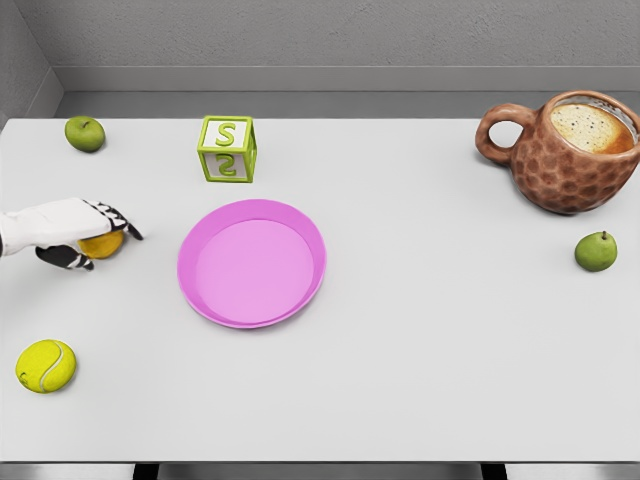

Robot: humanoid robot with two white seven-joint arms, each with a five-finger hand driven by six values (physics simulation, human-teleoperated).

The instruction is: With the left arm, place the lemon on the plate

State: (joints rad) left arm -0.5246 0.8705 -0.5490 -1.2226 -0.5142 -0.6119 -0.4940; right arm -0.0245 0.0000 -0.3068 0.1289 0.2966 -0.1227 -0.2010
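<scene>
Lemon (101, 244) is sitting at the tabletop's (420, 340) left edge, yellow-orange, mostly hidden under our left hand (85, 238), whose fingers are clamping around it. We're reading "S" on the green letter block (227, 149). Pink plate (252, 263) is lying well apart, to the lemon's right.

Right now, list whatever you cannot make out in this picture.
- Lemon, head view: mostly covered by the left hand; whether it is lifted off the table is unclear.
- Left arm: cut off by the left edge.
- Mug: right side cut off by the right edge.
- Right arm: out of view.
</scene>
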